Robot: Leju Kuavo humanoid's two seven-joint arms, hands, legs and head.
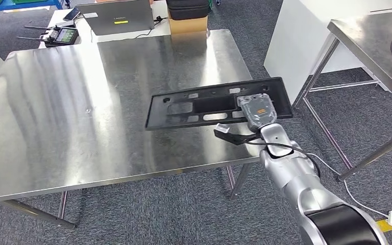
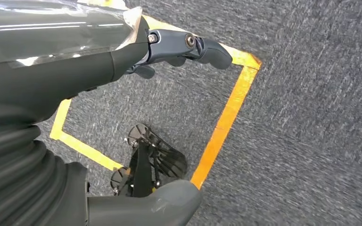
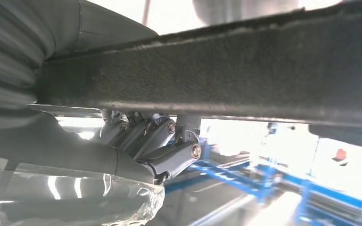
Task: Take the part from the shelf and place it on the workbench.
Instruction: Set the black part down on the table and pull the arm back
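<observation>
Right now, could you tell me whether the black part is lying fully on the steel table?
No, the right hand holds the black part, one end jutting past the table edge.

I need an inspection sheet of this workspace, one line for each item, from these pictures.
Surface: steel workbench, shiny, bare in the middle.
Job's things: black part, flat, over the workbench's right edge.
Clutter: laptop, remote controller and cardboard box on a white table at the far edge.
Hands: right hand holds the part's right end; left hand hangs over the carpet, holding nothing.
Cables: black cable along the right wrist.
Surroundings: grey carpet, yellow floor tape, second steel table.
</observation>
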